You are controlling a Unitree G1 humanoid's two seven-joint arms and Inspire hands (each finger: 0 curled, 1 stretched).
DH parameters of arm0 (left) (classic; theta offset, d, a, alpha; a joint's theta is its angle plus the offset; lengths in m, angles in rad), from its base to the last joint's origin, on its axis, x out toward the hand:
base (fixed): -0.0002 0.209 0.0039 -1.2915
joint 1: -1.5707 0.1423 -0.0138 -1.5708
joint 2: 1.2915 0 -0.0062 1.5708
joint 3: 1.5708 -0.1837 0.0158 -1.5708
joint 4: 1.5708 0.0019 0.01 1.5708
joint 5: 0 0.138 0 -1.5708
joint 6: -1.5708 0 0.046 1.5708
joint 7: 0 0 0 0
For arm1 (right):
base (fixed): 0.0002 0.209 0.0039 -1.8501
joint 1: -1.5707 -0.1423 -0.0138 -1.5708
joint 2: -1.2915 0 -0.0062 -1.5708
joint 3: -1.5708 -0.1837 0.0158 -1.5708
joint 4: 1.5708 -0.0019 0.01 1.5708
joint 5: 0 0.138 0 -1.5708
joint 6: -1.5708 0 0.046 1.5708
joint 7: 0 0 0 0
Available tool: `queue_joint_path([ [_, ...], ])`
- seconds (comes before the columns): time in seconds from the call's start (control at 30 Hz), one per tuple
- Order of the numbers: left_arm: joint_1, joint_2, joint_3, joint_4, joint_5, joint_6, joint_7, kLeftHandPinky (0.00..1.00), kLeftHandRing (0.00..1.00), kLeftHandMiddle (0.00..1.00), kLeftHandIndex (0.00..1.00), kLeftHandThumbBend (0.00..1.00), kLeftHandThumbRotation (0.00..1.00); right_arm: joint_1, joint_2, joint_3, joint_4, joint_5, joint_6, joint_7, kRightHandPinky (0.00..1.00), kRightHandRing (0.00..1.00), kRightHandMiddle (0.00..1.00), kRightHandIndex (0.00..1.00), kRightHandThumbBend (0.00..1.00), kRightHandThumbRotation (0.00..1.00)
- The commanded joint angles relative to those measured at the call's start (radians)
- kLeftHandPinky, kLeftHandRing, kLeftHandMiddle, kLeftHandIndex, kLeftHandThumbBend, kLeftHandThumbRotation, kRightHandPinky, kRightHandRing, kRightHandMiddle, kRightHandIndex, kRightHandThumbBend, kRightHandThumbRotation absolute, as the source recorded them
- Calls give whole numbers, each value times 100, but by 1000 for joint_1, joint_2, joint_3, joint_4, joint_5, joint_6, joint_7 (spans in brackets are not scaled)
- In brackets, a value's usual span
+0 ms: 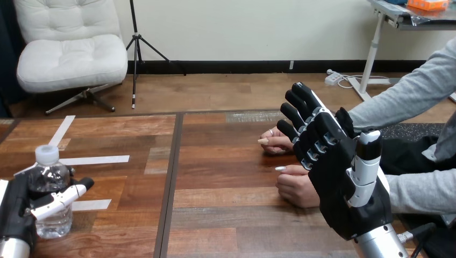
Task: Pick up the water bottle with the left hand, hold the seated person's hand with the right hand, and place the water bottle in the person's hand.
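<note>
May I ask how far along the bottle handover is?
Done: the left robot hand is closed round the clear plastic water bottle with a white cap, which seems to stand on the wooden table. In hand: the right robot hand is raised, fingers straight, in front of the person's nearer hand, not gripping it. Left: lifting, holding that hand, placing the bottle.

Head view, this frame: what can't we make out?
- Head view: the right hand covers the wrist side of the person's nearer hand; cannot tell whether they touch.
- Head view: the person's farther hand is half hidden behind the right hand's fingers.
- Head view: the left hand, curled round the bottle, is cut off by the bottom and left edges.
</note>
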Motion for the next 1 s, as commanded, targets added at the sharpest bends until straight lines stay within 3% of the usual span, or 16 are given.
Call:
queue_joint_path([
  [0.0, -47, 7, -15, -100, 1, -75, 3, 40, 43, 45, 46, 62, 0, -40, -1, -8, -8, 3, -8, -1, 100, 100, 99, 96, 94, 100],
  [0.57, -13, -26, -17, -270, -52, -29, -38, 37, 41, 44, 45, 64, 0, -62, -31, -20, 19, -53, -19, 4, 96, 98, 97, 95, 96, 100],
  [0.97, -2, -47, -20, -350, -82, -30, -76, 34, 39, 43, 44, 65, 0, -119, -91, -48, 103, -115, -81, 43, 93, 96, 95, 93, 98, 100],
])
